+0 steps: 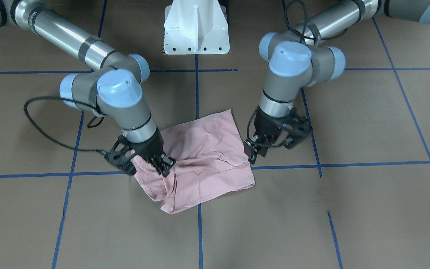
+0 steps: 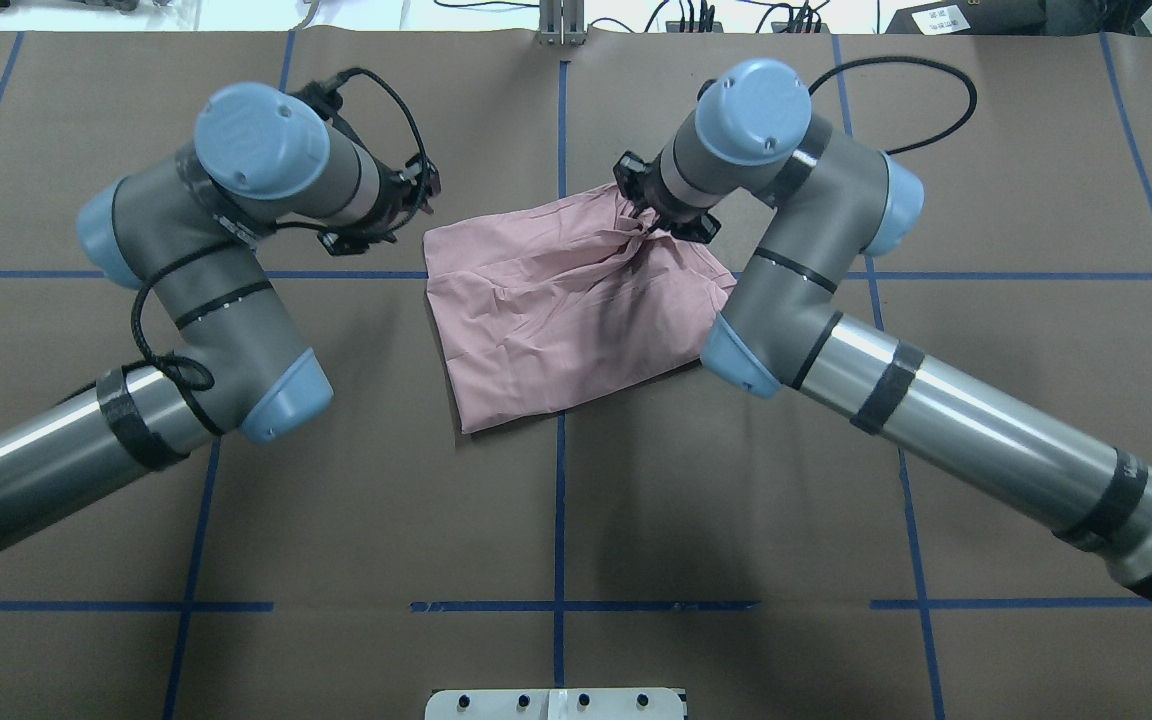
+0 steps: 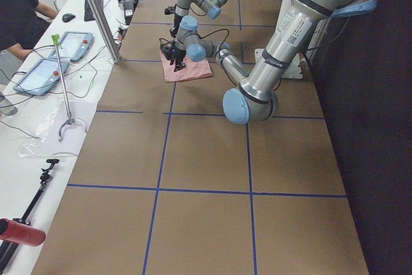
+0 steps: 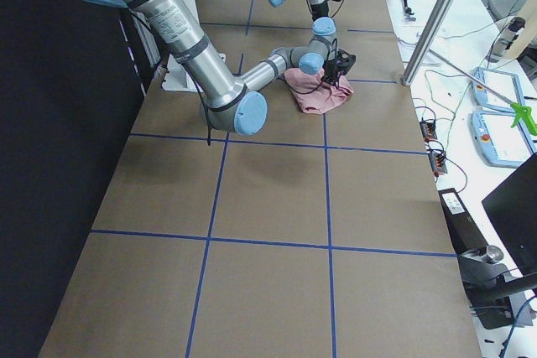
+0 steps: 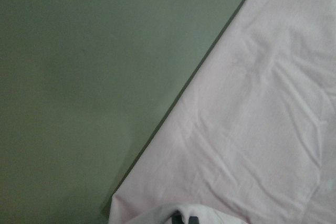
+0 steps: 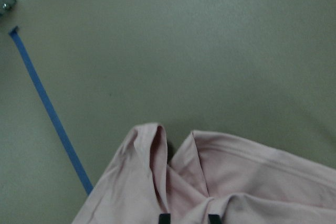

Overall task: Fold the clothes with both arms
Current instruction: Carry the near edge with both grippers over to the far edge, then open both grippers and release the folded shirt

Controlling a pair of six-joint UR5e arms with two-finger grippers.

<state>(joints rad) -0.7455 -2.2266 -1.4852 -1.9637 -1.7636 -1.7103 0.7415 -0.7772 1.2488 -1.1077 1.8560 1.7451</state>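
Opening right gripper (image 1: pixel 162 166) above a bunched edge of the T-shirt (image 1: pixel 207 157), likely starting a fold. Holding left gripper (image 1: pixel 253 153) at the T-shirt's opposite edge, closure unclear.

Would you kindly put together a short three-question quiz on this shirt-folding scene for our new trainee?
1. True or false: the right gripper hangs clear of the shirt.
2. What colour are the tape lines on the table? A red, B blue, C yellow.
3. Short answer: does any print show on the shirt in these views?

Key: 1 true, it is opening above bunched fabric. 2 B. 3 No, only plain pink cloth shows.
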